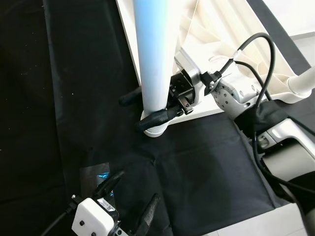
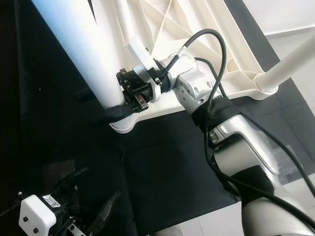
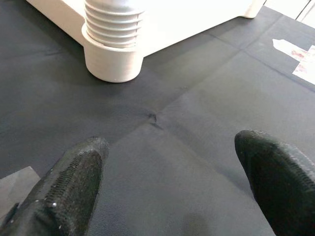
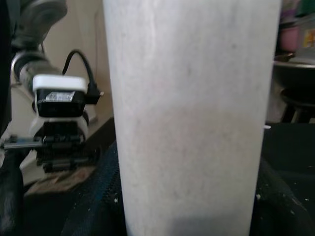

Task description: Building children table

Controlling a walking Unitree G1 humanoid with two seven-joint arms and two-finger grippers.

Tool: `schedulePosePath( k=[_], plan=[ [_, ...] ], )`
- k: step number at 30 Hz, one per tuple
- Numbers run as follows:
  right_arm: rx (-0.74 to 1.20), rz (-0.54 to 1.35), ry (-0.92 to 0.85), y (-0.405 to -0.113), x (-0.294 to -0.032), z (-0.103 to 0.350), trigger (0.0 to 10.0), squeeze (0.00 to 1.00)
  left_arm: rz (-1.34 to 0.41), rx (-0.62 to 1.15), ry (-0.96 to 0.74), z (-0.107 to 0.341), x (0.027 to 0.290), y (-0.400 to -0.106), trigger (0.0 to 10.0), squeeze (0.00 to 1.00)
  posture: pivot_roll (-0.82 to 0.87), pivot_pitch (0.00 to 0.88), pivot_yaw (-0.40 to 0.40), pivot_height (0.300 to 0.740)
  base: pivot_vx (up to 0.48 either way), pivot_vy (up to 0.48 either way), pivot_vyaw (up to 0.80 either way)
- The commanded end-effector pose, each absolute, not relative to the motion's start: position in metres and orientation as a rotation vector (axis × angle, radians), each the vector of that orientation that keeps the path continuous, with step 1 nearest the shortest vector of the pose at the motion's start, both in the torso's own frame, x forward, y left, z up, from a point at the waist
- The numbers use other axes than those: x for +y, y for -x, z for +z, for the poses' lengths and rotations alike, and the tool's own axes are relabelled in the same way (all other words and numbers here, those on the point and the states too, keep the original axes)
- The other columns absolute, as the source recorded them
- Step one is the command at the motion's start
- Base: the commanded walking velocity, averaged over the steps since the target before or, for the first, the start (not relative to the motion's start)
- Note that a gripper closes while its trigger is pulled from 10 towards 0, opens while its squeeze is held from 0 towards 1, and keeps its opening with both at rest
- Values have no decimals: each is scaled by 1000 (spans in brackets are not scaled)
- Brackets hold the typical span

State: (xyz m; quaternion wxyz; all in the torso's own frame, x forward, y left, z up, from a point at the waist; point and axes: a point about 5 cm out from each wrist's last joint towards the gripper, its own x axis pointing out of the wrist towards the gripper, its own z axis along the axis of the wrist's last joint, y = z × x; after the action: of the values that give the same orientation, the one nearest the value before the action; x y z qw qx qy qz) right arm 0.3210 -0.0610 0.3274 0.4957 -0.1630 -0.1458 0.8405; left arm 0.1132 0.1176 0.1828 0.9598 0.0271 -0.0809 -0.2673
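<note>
The upturned white tabletop [image 2: 231, 64] lies on the black mat [image 1: 206, 162], ribbed underside up; I judge it rigid moulded plastic, light for its bulk. At its near corner stands the white table leg [image 1: 153, 54], seated in the corner socket [image 1: 156, 130]. A smooth hollow tube, it should be stiff, light and slippery, best held low, just above the socket, for turning. My right gripper [image 1: 153, 105] is there, its two black fingers closed around the leg's base. My left gripper [image 1: 129, 201] hovers over the mat away from the socket, fingers spread wide, holding nothing. The left wrist view adds the ribbed thread [image 3: 113, 22] at the leg's foot, hidden from my head camera; the right wrist view shows the leg's faintly scuffed surface close up.
</note>
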Motion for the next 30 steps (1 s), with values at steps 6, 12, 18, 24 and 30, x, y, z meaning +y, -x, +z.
schedulePosePath(
  k=[6,12,18,24,30],
  plan=[
    [-242,2067,269,-322,-66,299,10000,0,-557,-142,-40,182,116,-111,10000,0,-29,507,-85,740,0,0,0],
    [-226,2060,282,-322,-69,293,10000,0,-560,-142,-40,182,117,-112,10000,0,-37,502,-86,740,0,0,0],
    [-194,2049,342,-323,-69,284,10000,0,-560,-144,-39,182,116,-113,10000,0,-40,502,-89,740,0,0,0],
    [-147,2065,495,-319,-69,271,10000,0,-560,-145,-38,182,116,-113,10000,0,-40,504,-85,740,0,0,0],
    [-106,2095,596,-316,-70,268,10000,0,-561,-144,-39,182,117,-113,10000,0,-37,504,-84,740,0,0,0]
  ],
)
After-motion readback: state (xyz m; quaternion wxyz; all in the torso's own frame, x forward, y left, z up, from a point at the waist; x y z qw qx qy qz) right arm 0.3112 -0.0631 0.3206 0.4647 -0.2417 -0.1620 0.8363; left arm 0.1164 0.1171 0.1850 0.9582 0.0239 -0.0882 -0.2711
